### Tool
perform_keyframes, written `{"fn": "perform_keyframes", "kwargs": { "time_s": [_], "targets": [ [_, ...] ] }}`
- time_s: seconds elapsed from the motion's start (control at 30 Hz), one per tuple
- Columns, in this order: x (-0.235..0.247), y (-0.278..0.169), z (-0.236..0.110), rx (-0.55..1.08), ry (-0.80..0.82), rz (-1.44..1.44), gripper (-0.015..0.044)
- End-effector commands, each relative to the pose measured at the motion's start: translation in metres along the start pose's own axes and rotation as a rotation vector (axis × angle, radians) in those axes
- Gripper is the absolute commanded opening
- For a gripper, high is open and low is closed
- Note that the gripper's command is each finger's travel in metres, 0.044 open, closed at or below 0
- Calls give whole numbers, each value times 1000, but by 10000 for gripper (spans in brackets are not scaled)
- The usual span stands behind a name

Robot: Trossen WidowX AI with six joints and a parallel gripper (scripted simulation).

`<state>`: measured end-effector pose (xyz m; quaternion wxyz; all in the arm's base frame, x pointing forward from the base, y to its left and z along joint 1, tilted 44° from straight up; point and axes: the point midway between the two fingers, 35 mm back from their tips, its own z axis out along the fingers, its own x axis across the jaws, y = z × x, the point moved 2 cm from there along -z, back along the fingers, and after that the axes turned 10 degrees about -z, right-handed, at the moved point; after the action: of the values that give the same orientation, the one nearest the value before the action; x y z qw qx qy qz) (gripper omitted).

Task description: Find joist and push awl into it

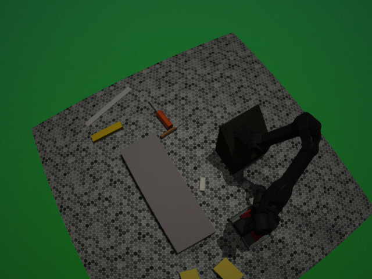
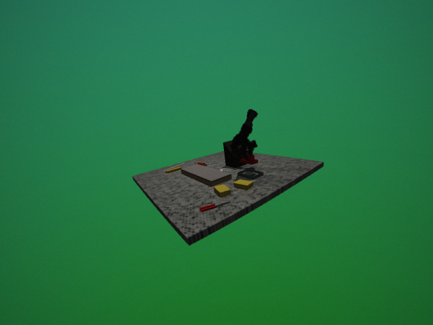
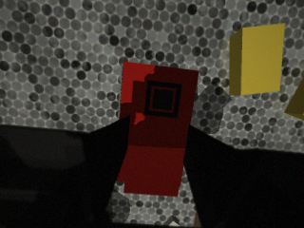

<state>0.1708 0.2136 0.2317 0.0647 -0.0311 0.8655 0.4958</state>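
Observation:
My gripper (image 1: 253,223) (image 2: 249,154) (image 3: 155,122) is shut on the red stud finder (image 1: 257,235) (image 2: 249,160) (image 3: 154,171). It holds it in the air; in the top view it overlaps the grey tray (image 1: 260,242) (image 2: 244,176), in the exterior view it shows above and behind it. The tray is not seen in the wrist view. The pale floor panel (image 1: 171,195) (image 2: 206,173) lies flat. Beyond its far end lie a small wooden-handled pointed tool (image 1: 168,132), which looks like an awl, and an orange-handled tool (image 1: 164,119) (image 2: 201,163) with a longer shaft.
Two yellow blocks (image 1: 228,268) (image 2: 222,190) (image 3: 261,62) lie near the tray. A red-handled tool (image 2: 208,207) lies at the front. A white block (image 1: 202,183) lies beside the panel. A yellow bar (image 1: 106,131) (image 2: 173,170) and a pale strip (image 1: 108,106) lie past its far end.

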Motion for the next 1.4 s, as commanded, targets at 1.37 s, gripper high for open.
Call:
{"fn": "perform_keyframes", "kwargs": {
  "time_s": [1.37],
  "targets": [
    [5,-18,72,-11,2,-5,0]
  ]
}}
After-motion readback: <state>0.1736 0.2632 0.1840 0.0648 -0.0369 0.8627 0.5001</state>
